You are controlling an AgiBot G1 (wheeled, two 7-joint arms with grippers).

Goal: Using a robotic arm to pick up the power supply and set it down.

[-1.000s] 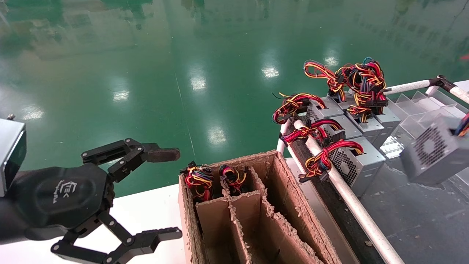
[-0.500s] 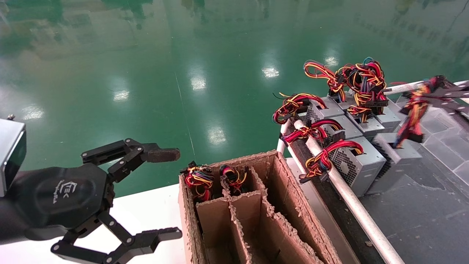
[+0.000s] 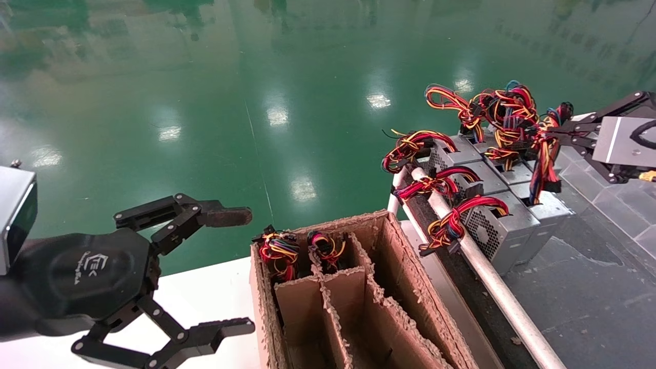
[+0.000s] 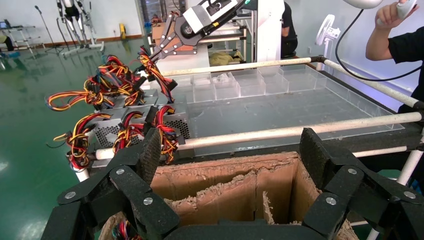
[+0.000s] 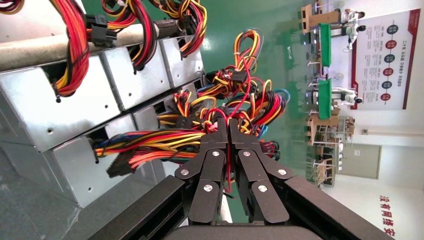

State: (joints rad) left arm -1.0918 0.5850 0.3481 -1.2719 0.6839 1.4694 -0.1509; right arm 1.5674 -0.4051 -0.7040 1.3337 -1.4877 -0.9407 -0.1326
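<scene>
Glossy green floor (image 3: pixel 256 102) is spreading behind everything, mirroring ceiling lights. Landmark: the torn brown corrugated-cardboard box (image 3: pixel 410 287) with ragged dividers, two slots at its far end already holding wire bundles.

To the right of the box, a dark rubbery tray surface (image 3: pixel 589 307) edged by a white tube rail (image 3: pixel 492 282) is carrying a row of grey sheet-metal boxes. The grey power supply with perforated vent panel (image 3: pixel 546 215) is sitting at the row's right end, touching its neighbour, well apart from the box.

Above it, the right gripper (image 5: pixel 228 129), black linkage fingers on a silver-grey wrist block, is pinching that unit's bundle of red, yellow and orange wires (image 3: pixel 543 154), fingertips pressed nearly together.

Left of the box, over the white tabletop (image 3: pixel 205 297), the left gripper (image 3: pixel 241 271) is hanging idle, fingers spread wide, holding nothing.
</scene>
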